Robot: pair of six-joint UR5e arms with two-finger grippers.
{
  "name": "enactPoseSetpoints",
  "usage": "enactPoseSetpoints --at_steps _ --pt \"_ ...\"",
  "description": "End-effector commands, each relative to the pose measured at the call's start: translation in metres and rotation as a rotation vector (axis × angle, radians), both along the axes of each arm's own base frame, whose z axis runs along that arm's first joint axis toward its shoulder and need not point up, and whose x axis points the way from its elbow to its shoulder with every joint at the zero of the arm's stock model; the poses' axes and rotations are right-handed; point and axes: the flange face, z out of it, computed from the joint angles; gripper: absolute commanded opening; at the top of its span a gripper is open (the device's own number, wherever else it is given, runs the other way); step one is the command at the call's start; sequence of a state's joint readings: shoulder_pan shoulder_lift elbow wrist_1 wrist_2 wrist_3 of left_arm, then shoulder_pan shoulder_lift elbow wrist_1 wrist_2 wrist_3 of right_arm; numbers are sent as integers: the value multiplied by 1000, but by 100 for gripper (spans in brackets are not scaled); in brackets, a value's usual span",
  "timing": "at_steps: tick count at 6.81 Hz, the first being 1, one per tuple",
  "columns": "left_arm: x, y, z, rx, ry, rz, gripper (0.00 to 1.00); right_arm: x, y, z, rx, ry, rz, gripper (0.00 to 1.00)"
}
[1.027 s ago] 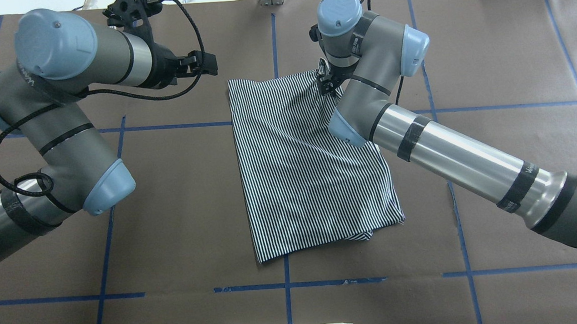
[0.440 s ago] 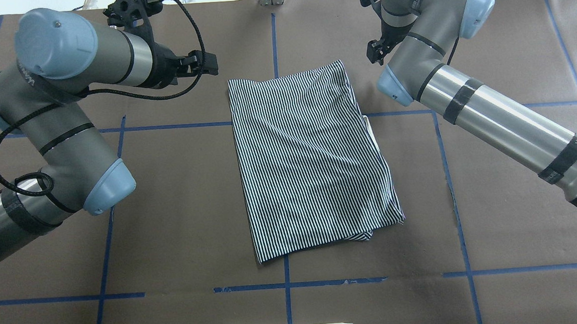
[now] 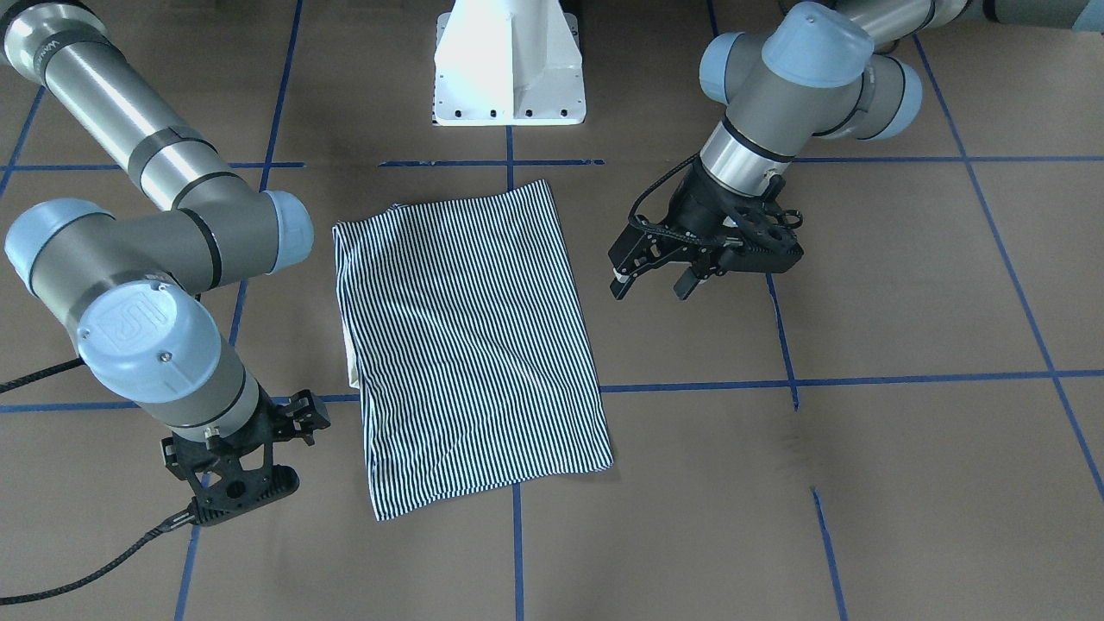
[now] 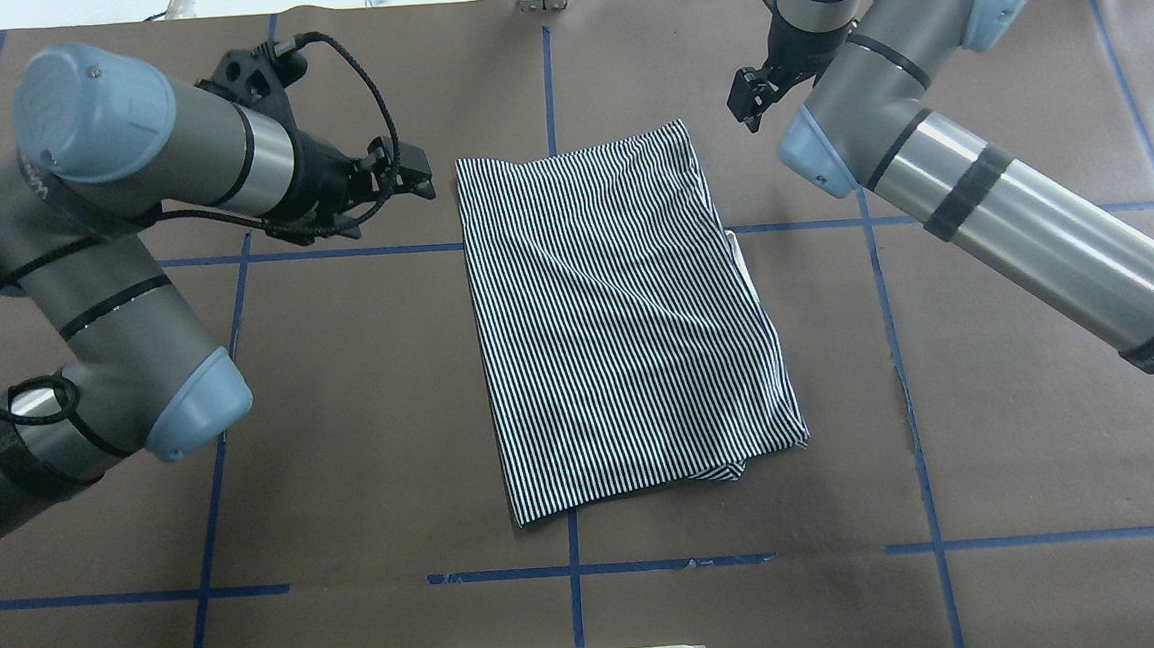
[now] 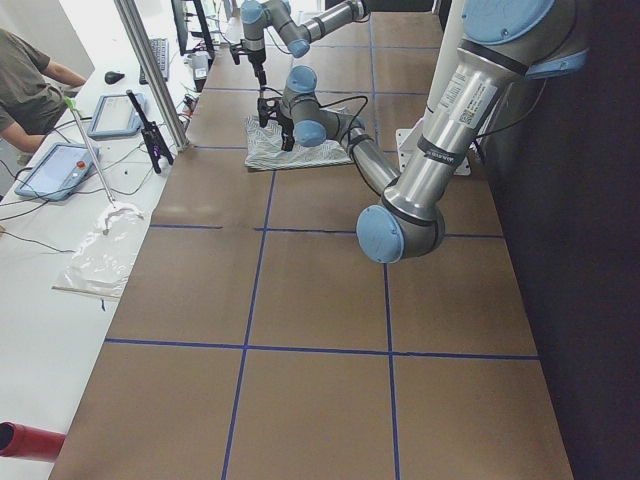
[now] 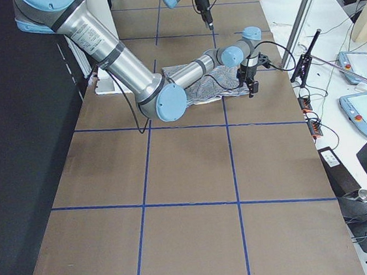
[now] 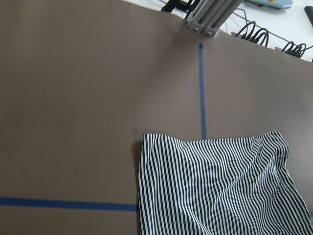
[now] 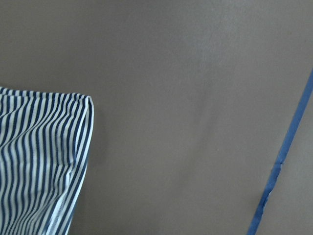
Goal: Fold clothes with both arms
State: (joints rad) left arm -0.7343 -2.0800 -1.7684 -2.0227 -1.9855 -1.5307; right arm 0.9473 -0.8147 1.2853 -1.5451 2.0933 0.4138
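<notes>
Currently the tabletop [image 4: 343,428] carries the folded striped shirt [image 4: 617,322], flat, long axis running away from the robot. Left gripper [image 3: 653,289]: beside the shirt's far-left corner, fingers [image 3: 625,263] released, empty. Right gripper [image 4: 746,105]: off its far-right corner; fingers open.

Bright, even overhead light — soft faint shadows; glare streak on right arm [image 4: 1033,236]; views sharp.

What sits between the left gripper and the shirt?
Nothing visible. The left gripper, open, hovers beside the shirt's left edge without touching it. Only bare brown paper shows in the gap between them.
</notes>
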Motion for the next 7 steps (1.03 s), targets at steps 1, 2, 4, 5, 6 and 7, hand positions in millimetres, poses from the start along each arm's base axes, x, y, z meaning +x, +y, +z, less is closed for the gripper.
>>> enactPoseSetpoints --at_steps 1,2,4,5,6,7 --pt "78 89 6 -230 41 36 100 42 77 16 -63 -84 49 100" --pt "117 128 10 -298 -8 35 99 54 104 12 -92 -125 64 100" --pt "151 164 7 -386 -70 4 97 62 116 12 -107 -152 55 100" --pt "171 178 12 -396 -90 -8 95 60 116 8 -104 -157 55 100" --pt "192 185 16 -427 -109 -17 94 60 115 6 -110 -158 65 100" --pt "199 199 16 -429 -111 -14 92 60 115 6 -109 -157 66 100"
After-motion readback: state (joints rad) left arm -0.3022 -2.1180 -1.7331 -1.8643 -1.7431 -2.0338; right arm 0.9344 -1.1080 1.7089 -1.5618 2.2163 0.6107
